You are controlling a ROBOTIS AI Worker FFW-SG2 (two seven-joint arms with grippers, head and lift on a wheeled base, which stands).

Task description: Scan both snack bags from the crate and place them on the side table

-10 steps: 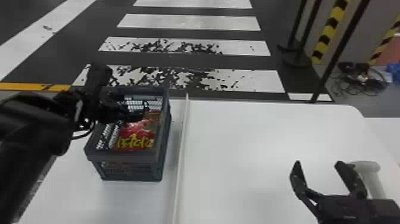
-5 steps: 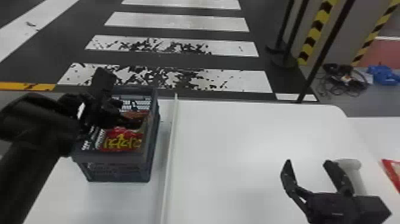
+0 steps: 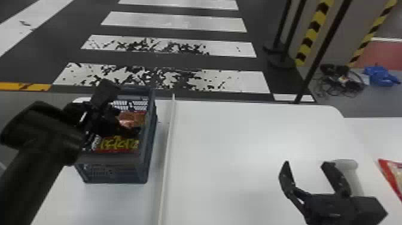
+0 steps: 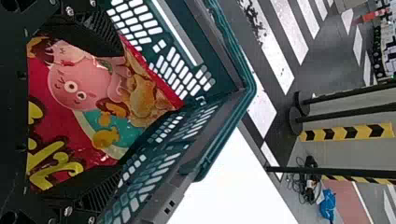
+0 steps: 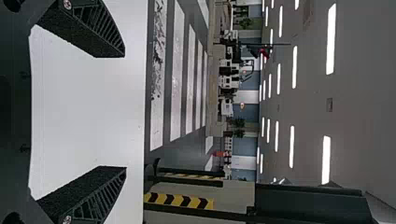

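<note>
My left gripper point(image 4: 112, 116) has its fingers apart astride a bag point(image 4: 70, 140) in the crate point(image 3: 110, 173), by the surface's point(image 3: 245, 149) far left corner; my right gripper point(image 3: 306, 162) gapes near the right edge. I judge this the pick-up, calling for a squeeze, then a lift towards scanning. My arm hides part of the crate, and a red packet point(image 3: 391, 173) is cut off at the head view's right edge.

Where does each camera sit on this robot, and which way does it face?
Head view: on the head, looking forward and down at the crate and table; shows the left arm and right hand.
Left wrist view: on the left wrist, looking into the crate and out over the striped floor; shows the open left hand at a red snack bag.
Right wrist view: on the right wrist, looking across the table into the hall; shows the open right hand.
Head and left wrist views share the crate.
</note>
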